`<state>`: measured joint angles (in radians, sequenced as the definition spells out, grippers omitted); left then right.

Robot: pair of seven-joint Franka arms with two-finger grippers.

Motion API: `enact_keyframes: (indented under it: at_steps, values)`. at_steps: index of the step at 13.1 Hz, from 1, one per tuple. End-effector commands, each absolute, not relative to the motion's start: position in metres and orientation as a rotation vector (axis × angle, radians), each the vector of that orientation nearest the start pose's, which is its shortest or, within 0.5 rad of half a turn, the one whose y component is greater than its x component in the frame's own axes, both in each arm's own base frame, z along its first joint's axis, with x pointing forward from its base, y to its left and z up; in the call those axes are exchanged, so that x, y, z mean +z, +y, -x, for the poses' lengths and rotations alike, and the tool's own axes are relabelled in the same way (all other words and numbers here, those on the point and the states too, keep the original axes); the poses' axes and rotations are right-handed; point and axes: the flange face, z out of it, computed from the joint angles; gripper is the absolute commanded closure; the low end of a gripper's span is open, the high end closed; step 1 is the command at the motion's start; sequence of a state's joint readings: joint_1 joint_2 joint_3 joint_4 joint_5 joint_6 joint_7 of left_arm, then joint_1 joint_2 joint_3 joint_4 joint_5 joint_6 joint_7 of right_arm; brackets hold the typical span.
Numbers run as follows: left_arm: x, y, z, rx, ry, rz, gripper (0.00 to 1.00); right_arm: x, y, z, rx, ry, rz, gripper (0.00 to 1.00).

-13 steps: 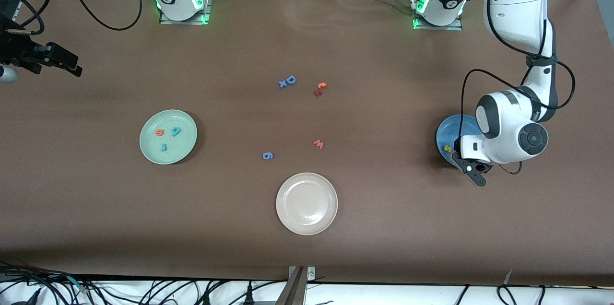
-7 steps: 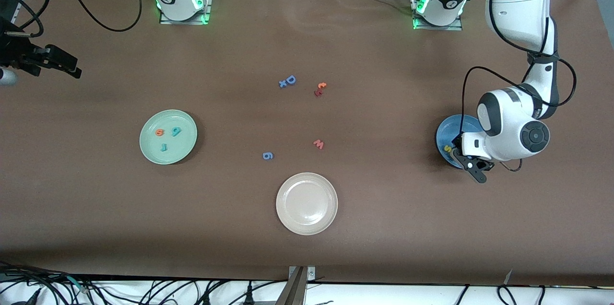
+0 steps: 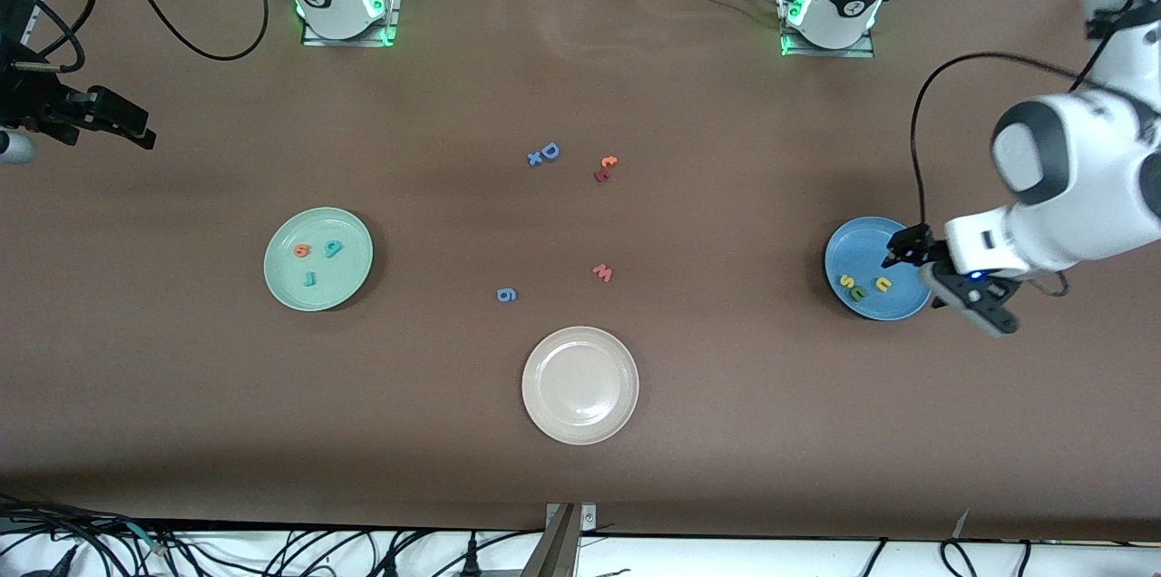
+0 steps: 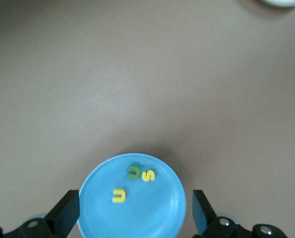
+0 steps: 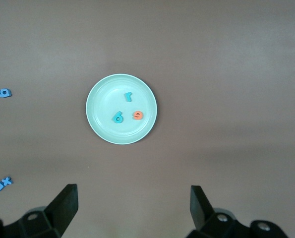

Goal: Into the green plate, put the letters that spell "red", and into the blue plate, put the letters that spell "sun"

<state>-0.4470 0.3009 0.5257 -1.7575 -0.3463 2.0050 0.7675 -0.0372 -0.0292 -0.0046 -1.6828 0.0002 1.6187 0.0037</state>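
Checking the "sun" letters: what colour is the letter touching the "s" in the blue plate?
Olive green, beside the yellow "s"; clearest in the left wrist view.

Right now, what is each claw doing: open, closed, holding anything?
Left gripper: open, empty, over the blue plate.
Right gripper: open, empty, waiting high over the table's edge.

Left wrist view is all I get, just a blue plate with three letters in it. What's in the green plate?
Observer: The green plate holds a teal r, an orange e and a teal d.
Operator: Are any letters not in a plate?
Observer: Yes, a blue g and a red w lie on the bare table.
Operator: What's the other arm doing?
Observer: The right tool waits open and empty, up over the right arm's end of the table.
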Motion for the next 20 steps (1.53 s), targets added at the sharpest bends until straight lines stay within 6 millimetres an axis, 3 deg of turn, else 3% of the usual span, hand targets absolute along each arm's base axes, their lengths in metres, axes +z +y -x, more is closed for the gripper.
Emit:
enact_keyframes:
  at_steps: [1,4,9,13,15,16,18,20]
  values:
    - [0.468,-0.011,-0.61,-0.106,0.708,3.174,0.0,0.597,-0.024,-0.55,0.037,0.055,3.151,0.0]
    - [0.488,-0.032,-0.602,-0.105,0.455,3.211,0.0,0.597,-0.024,-0.551,0.029,0.057,3.153,0.0]
    - [0.503,-0.072,-0.595,-0.047,0.243,3.123,0.0,0.596,-0.024,-0.55,0.034,0.055,3.149,0.0]
    - [0.52,-0.064,-0.595,-0.105,0.225,3.091,0.0,0.596,-0.024,-0.55,0.044,0.057,3.148,0.0]
    - [0.553,-0.049,-0.604,-0.212,0.115,3.049,0.0,0.596,-0.024,-0.55,0.044,0.057,3.148,0.0]
    - [0.561,-0.047,-0.604,-0.24,0.048,3.02,0.0,0.596,-0.024,-0.55,0.044,0.057,3.148,0.0]
    - [0.594,-0.051,-0.606,-0.326,-0.125,3.03,0.0,0.596,-0.024,-0.55,0.044,0.057,3.148,0.0]
    - [0.602,-0.054,-0.594,-0.274,-0.185,3.103,0.0,0.596,-0.024,-0.55,0.044,0.057,3.148,0.0]
